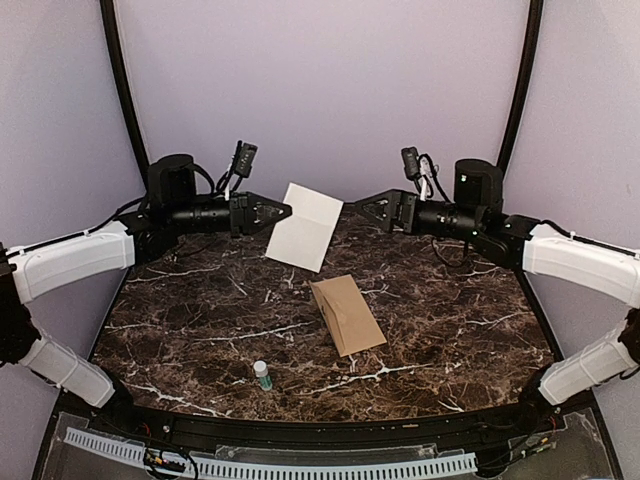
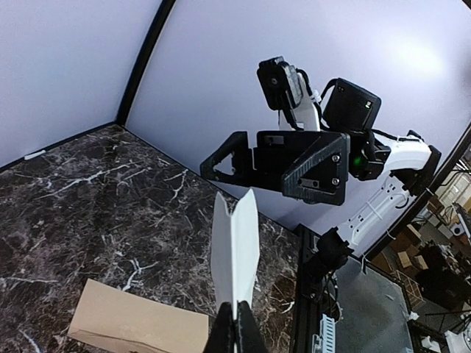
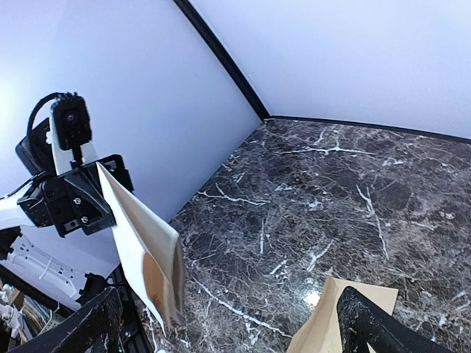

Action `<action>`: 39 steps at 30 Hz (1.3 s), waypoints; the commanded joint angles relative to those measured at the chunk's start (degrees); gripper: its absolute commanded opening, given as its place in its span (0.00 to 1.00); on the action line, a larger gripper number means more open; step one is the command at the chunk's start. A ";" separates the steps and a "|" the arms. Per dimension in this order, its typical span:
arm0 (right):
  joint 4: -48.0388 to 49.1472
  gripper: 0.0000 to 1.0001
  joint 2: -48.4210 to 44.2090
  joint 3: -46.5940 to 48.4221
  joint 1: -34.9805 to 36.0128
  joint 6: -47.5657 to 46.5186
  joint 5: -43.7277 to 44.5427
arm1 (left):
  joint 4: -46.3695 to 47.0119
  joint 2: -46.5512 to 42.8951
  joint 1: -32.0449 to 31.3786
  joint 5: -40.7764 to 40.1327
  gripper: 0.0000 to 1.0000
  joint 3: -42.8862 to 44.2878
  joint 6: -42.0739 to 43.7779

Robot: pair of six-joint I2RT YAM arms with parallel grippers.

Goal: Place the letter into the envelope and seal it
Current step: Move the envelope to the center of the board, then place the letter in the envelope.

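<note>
- Left gripper is seen pressed together on the near-left edge of the letter, a cream folded sheet that is held up in the air above the far part of the table.
- From the left wrist view, the letter is seen edge-on, its two leaves spreading slightly apart above the pinching fingers.
- The right gripper is spread wide and holds nothing; it is pointed at the letter from the opposite side and is kept just apart from the sheet's right edge.
- In the right wrist view, its two fingers are seen far apart at the lower corners, with the letter and the left gripper beyond them.
- The envelope, of plain tan-brown kraft paper, is laid flat on the dark marble table, nearer than the letter and below it, close to the middle of the surface and turned at an angle.
- The envelope is touched by neither gripper; whether its flap is open cannot be told.
- A small green bottle with a white cap is stood upright near the front edge, well apart from the envelope.
</note>
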 commanded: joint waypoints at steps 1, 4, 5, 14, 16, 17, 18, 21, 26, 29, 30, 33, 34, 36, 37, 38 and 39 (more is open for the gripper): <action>1.10 0.99 -0.31 4.33 0.10 -7.01 -9.32 | -11.12 4.58 -3.86 5.56 0.00 8.02 7.35; -1.13 0.97 0.31 7.05 0.11 -9.84 -14.12 | -18.51 8.39 -5.22 9.01 0.00 11.69 11.03; -2.33 0.96 0.83 8.21 0.14 -10.63 -14.90 | -20.26 9.07 -6.11 9.40 0.00 12.56 13.08; -13.44 0.80 7.59 15.77 0.42 -16.01 -26.44 | -33.52 13.95 -8.95 11.45 0.00 18.67 20.15; -13.89 0.76 8.45 15.33 0.83 -15.95 -27.73 | -33.86 13.99 -9.05 11.60 0.00 18.86 20.51; -14.17 0.75 8.85 15.14 1.08 -15.93 -28.35 | -33.83 14.02 -9.09 11.62 0.00 18.87 20.65; -14.34 0.74 9.19 14.92 1.37 -15.86 -28.77 | -33.82 14.04 -9.10 11.70 0.00 18.88 20.71; -15.10 0.70 10.25 14.01 2.23 -15.71 -29.21 | -33.59 13.99 -9.10 11.98 0.00 18.88 20.86; -14.50 0.59 11.49 12.86 3.87 -14.59 -30.62 | -33.50 13.99 -9.10 12.17 0.00 18.95 21.23; -14.12 0.47 12.19 12.45 4.80 -14.14 -31.61 | -33.40 14.14 -9.10 12.44 0.00 18.97 21.35; -13.48 0.42 12.36 12.20 5.11 -13.84 -31.84 | -33.37 14.14 -9.10 12.43 0.00 18.97 21.41; -12.47 0.33 13.02 11.79 6.04 -13.16 -32.57 | -33.38 14.24 -9.10 12.56 0.00 18.81 21.46; -12.69 0.31 13.23 11.77 6.18 -13.16 -32.36 | -33.38 14.19 -9.10 12.58 0.00 18.80 21.46; -13.32 0.26 13.47 11.72 6.30 -13.66 -31.50 | -33.28 13.97 -9.10 13.00 0.00 18.80 21.46; -13.54 0.23 13.57 11.62 6.28 -13.78 -31.27 | -33.23 13.93 -9.10 13.21 0.00 18.73 21.46; -13.52 0.20 13.66 11.53 6.25 -13.87 -31.34 | -33.08 13.83 -9.10 13.30 0.00 18.68 21.40; -13.35 0.15 13.66 11.38 6.29 -13.83 -31.45 | -33.00 13.77 -9.10 13.44 0.00 18.63 21.39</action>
